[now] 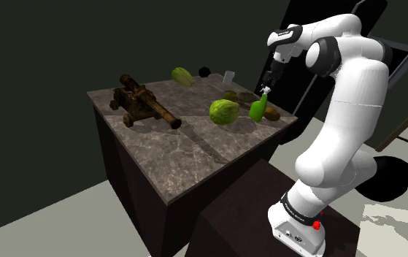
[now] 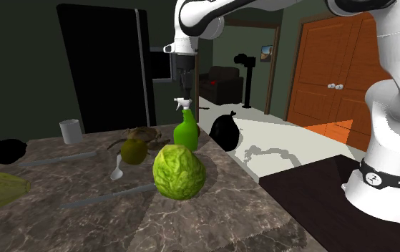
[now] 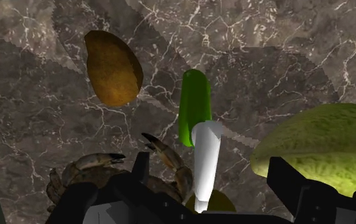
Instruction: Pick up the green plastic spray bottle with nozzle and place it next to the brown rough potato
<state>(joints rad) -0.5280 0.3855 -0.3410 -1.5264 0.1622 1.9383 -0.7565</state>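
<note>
The green spray bottle (image 1: 257, 109) stands upright on the marble table top (image 1: 173, 150), its white nozzle (image 2: 183, 104) on top. A brown potato (image 1: 272, 114) lies just beside it, toward the table's edge. My black gripper (image 1: 271, 77) hangs straight above the nozzle, a small gap away (image 2: 184, 84). In the wrist view the gripper (image 3: 209, 167) is open; the fingers (image 3: 139, 170) stand wide apart either side of the white nozzle (image 3: 206, 159) without touching it. The green bottle body (image 3: 194, 107) and the potato (image 3: 113, 67) lie below.
A green cabbage (image 2: 179, 172) sits close to the bottle, with a crab figure (image 2: 144, 134), an olive fruit (image 2: 133, 149), a spoon (image 2: 116, 170) and a knife (image 2: 109, 193) around. A white cup (image 2: 70, 131) stands further back. A brown cannon model (image 1: 144, 104) occupies the left side.
</note>
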